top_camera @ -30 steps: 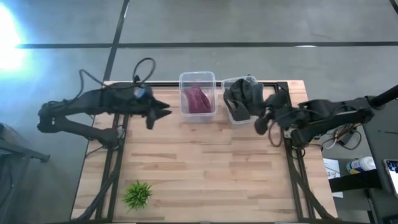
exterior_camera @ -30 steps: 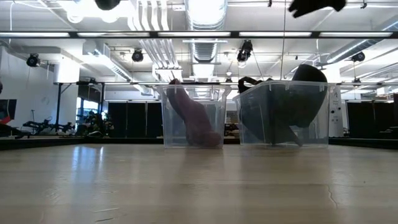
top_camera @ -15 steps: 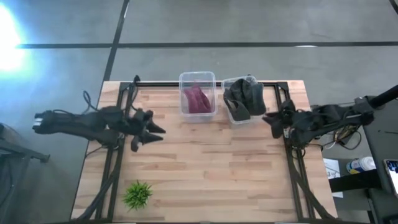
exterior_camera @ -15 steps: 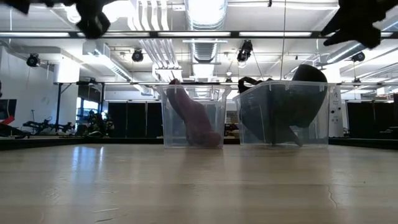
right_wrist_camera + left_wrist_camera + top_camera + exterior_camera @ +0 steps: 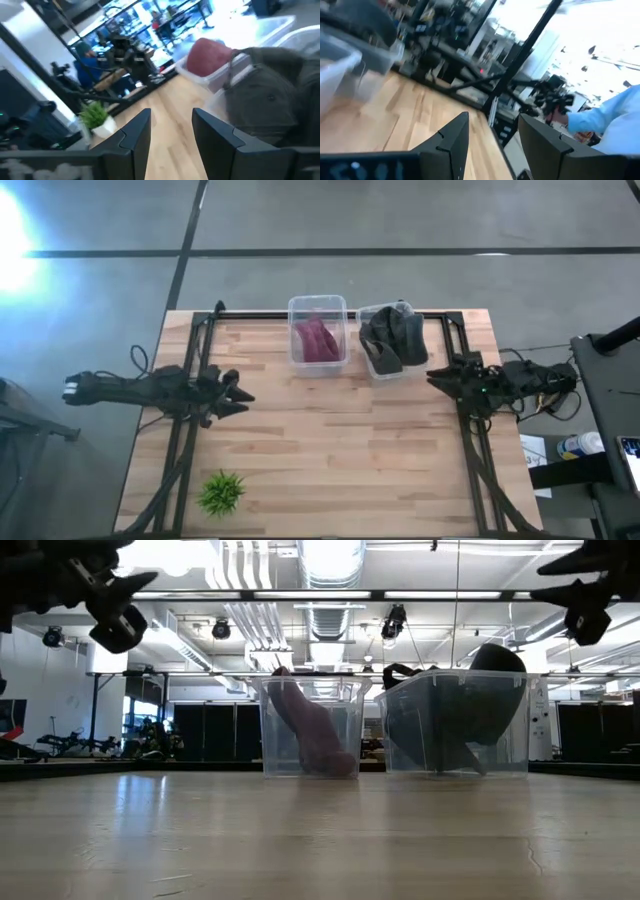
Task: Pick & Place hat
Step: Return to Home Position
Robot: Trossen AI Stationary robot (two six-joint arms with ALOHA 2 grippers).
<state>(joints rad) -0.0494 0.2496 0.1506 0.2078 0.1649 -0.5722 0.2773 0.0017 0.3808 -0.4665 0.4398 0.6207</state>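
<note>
Two clear bins stand at the table's far edge. The left bin (image 5: 318, 330) holds a maroon hat (image 5: 318, 340), which leans against the bin's wall (image 5: 310, 730). The right bin (image 5: 378, 365) holds a dark grey hat (image 5: 392, 335) that bulges above the rim (image 5: 460, 715). My left gripper (image 5: 243, 392) hovers open and empty over the table's left side, well clear of the bins. My right gripper (image 5: 433, 376) hovers open and empty over the right side, just near of the dark hat's bin. Both show open in their wrist views: left gripper (image 5: 492, 145), right gripper (image 5: 172, 132).
A small green potted plant (image 5: 221, 492) stands at the near left corner. Bare wood lies across the table's middle and near side (image 5: 340, 450). Black frame rails run along the left (image 5: 190, 430) and right (image 5: 470, 440) sides.
Both arms have drawn back from the bins and come down. The left gripper moved toward the table's left and near edges; the right gripper moved toward the right edge. Neither hat has moved.
</note>
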